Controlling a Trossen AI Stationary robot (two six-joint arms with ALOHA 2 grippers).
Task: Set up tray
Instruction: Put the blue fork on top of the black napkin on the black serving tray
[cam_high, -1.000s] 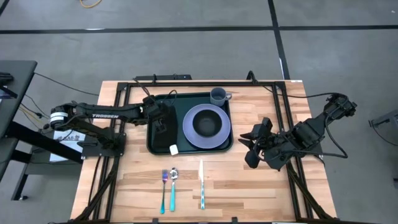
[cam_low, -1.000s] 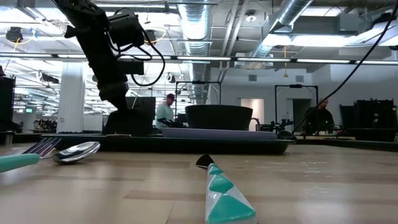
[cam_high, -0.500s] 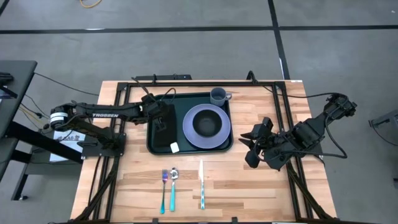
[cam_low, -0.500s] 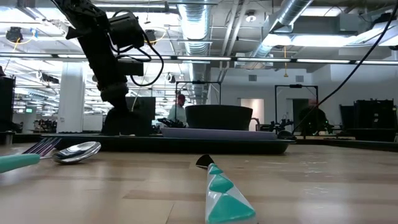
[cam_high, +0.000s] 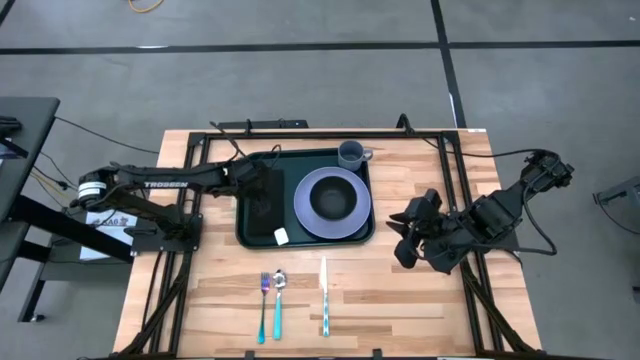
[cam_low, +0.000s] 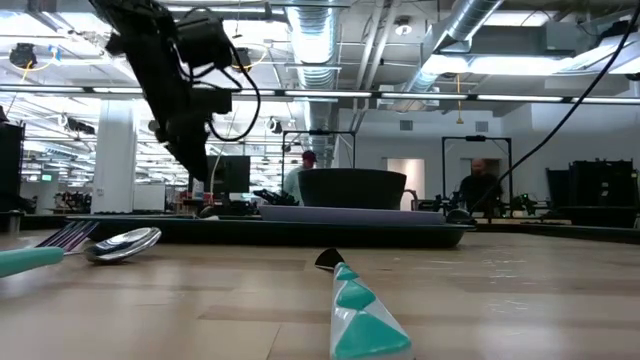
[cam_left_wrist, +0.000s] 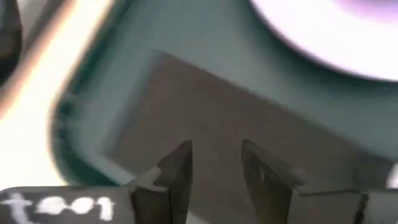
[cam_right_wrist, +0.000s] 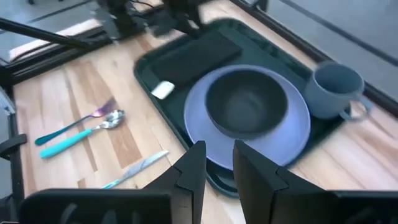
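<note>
Seen from above: wooden surface (cam_high: 400, 300) carrying a dark green tray (cam_high: 250, 235) near its middle. Left claw (cam_high: 262, 186) poised over the tray's left part, fingers parted with nothing between them, directly above a flat black napkin (cam_high: 262, 215) lying inside the tray. Just beside that claw, toward the tray's centre: a lilac plate (cam_high: 333, 200) with a dark bowl (cam_high: 331, 198) on it; beyond the plate, at the tray's far corner, a grey-blue cup (cam_high: 351, 154). Small white tag (cam_high: 281, 238) at the napkin's near end. Right claw (cam_high: 404, 240) parked off the tray's other side, high over bare wood, fingers close together, holding nothing. Judged step: napkin placed, cutlery next. Well clear of the left claw, on the near part of the surface: fork (cam_high: 263, 306) and spoon (cam_high: 278, 302) with teal handles, side by side and nearly touching, and a knife (cam_high: 324, 295) a little apart. Likely next move: lift clear of the tray rim, reach toward the cutlery, close on one thin handle lying flat on wood. In the way: the raised rim, and fork and spoon lying tight together, awkward to pick singly.
</note>
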